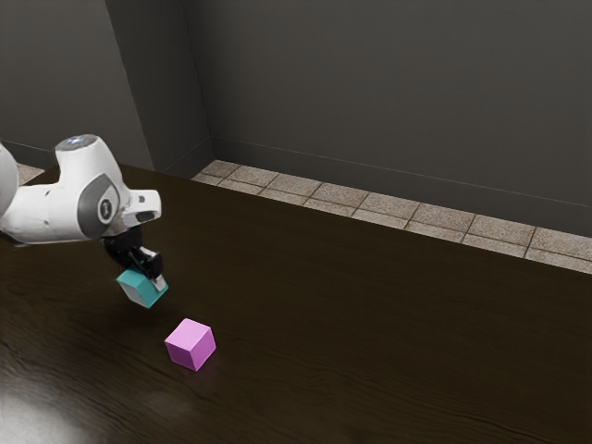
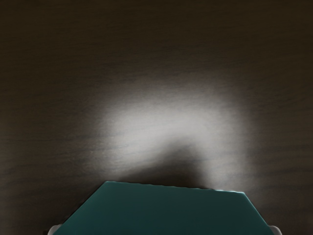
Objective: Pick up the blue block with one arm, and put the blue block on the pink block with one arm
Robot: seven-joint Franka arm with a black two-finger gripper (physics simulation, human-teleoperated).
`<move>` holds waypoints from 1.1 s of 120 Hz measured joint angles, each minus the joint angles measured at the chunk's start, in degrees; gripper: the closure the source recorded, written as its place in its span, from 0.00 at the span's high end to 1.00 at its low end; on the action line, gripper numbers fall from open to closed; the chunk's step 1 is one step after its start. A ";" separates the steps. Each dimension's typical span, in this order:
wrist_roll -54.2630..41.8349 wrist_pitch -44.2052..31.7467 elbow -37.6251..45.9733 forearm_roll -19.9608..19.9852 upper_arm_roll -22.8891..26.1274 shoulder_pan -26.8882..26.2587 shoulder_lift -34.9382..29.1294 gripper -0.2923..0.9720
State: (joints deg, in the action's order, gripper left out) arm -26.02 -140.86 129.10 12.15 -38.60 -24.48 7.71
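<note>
Fingers (image 1: 151,263) clamp blue block (image 1: 141,289) from two sides, tilted, clear of dark table (image 1: 388,314). Pink block (image 1: 191,343) rests lower, toward exterior view's right and nearer camera. Blue block not yet above it; carry likely runs that way.

Ext. cam is being held at the arm's (image 1: 65,199) side, raised, angled down across the dark table (image 1: 370,305) twd tiled floor strip (image 1: 398,208) & wall (image 1: 416,83); wide, distant framing. Wrist cam is being carried at arm's end, aimed down at the table, v. close. Being shared by both: blue block (image 1: 139,290), table patch beneath it.
</note>
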 joint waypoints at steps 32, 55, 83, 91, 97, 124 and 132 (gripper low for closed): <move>4.39 3.20 0.56 -0.05 -0.47 -5.77 -5.19 0.48; 7.76 8.77 0.15 -0.82 -0.27 -7.00 -8.71 0.47; 11.77 17.35 0.01 -2.18 -0.09 -8.48 -11.69 0.47; 12.72 19.01 0.22 -2.54 0.12 -8.35 -11.47 0.47; 13.36 19.83 0.20 -2.79 0.20 -8.31 -10.66 0.47; 15.90 21.43 -1.87 -3.68 1.15 -7.81 -6.34 0.47; 16.54 21.63 -2.11 -3.75 1.28 -8.11 -5.89 0.47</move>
State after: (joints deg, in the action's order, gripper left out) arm -9.48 -119.24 126.99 8.40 -37.32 -32.59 1.82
